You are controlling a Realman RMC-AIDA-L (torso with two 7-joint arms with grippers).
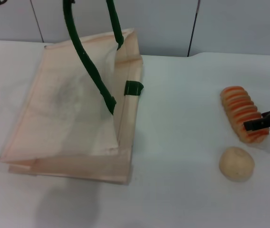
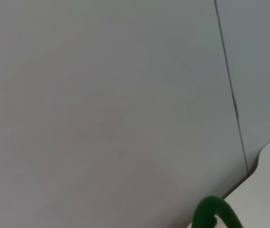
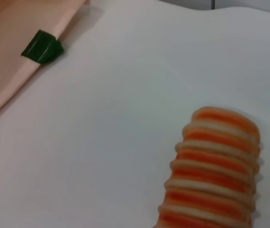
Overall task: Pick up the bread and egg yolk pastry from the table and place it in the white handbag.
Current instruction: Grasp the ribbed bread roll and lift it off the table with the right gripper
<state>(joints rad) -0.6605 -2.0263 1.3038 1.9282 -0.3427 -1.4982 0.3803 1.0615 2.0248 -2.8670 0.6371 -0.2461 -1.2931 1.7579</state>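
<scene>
The bread [image 1: 243, 113], a ridged loaf striped orange and cream, lies on the table at the right; the right wrist view shows it close up [image 3: 214, 166]. Just nearer than it sits the egg yolk pastry [image 1: 236, 163], a round tan ball. My right gripper [image 1: 263, 122] comes in from the right edge and lies dark across the loaf's near end. The light pink handbag [image 1: 68, 118] stands at the left with its mouth facing right. Its green handles [image 1: 90, 66] rise out of the top of the head view. One handle [image 2: 213, 213] shows in the left wrist view. My left gripper is out of view.
A white cloth [image 1: 182, 142] covers the table between the bag and the foods. A grey panelled wall [image 1: 163, 23] runs along the back edge. A green handle tab [image 3: 41, 47] marks the bag's side nearest the loaf.
</scene>
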